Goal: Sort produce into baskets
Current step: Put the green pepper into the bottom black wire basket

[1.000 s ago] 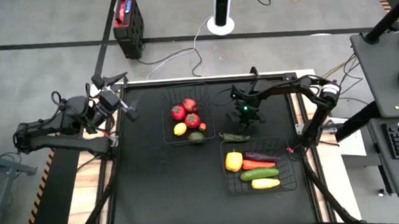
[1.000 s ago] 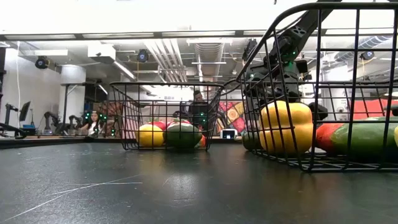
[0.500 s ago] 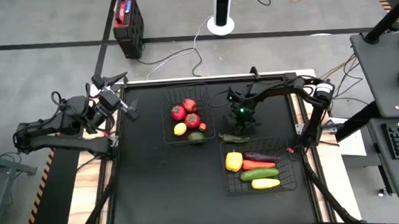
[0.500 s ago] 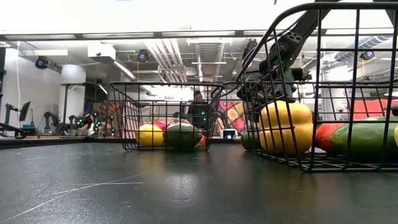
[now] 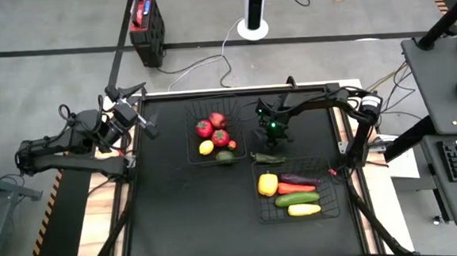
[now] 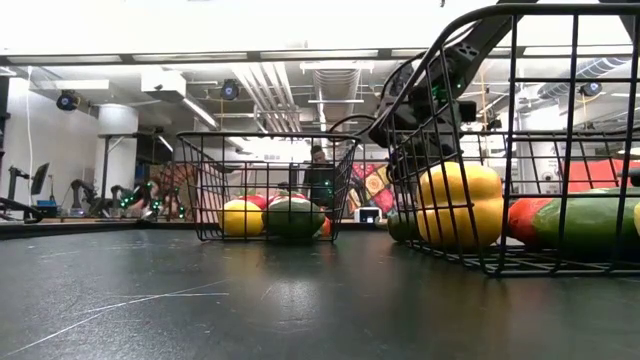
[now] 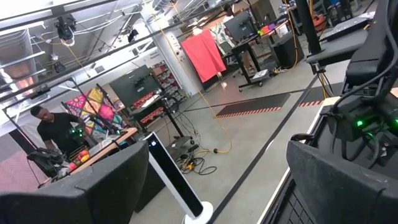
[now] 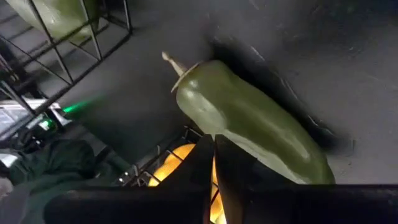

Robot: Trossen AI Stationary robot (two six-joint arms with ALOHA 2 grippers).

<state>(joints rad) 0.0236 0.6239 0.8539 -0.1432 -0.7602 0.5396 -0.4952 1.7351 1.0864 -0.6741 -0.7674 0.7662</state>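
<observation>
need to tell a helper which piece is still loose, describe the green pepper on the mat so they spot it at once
Start at the black mat and find the two wire baskets. In the gap between them, just outside the nearer basket's far edge, lies the green pepper. It is the only produce lying outside a basket, long, dark green, with a pale stem.

Past the left gripper [image 7: 211, 186]'s spread dark fingers [image 7: 93, 186] stood a white post [image 7: 171, 174], a hanging red cloth [image 7: 202, 53], and a person in black [image 7: 53, 134] at a bench.

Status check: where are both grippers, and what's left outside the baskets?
Right gripper shut, empty, above the green pepper on the mat between baskets. Left gripper open, parked at table's left edge. Nothing blocking.
</observation>
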